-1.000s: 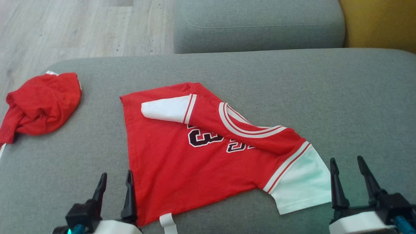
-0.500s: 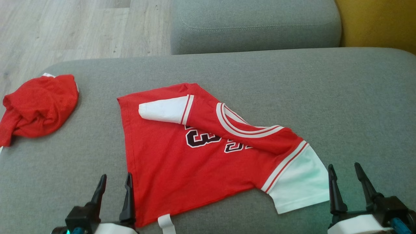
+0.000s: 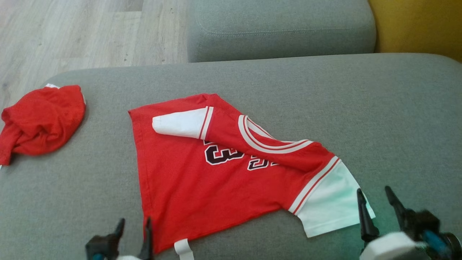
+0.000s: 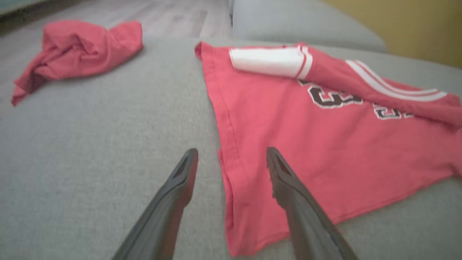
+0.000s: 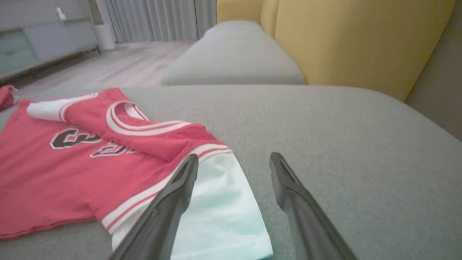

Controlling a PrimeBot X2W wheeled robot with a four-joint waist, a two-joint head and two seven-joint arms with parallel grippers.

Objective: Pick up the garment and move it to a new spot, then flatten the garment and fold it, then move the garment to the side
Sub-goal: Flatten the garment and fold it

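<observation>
Head view first: the red shirt (image 3: 216,173) is lying mostly flat in the middle of the gray couch seat (image 3: 397,126). Its top part is flopped over, so one sleeve sits across the chest numbers. The other white sleeve (image 3: 332,206) sticks out toward the lower right. A crumpled red cloth (image 3: 39,122) sits off at the seat's left end, well apart from the shirt, with wood floor (image 3: 72,32) beyond it. The left gripper (image 3: 135,219) is low at the bottom edge with its jaws spread and nothing in them, right at the shirt's near corner. The right gripper (image 3: 373,189) is also wide and empty, just beside that white sleeve.

Left wrist view: the two fingers straddle the shirt's side hem, one over bare couch and one over red fabric. It's kinda blurry, so I can't tell if the tips actually touch the cloth.

Right wrist view: the fingers are wide apart, the left one over the white sleeve and the right one over bare cushion. There's a yellow backrest (image 5: 361,39) behind.
</observation>
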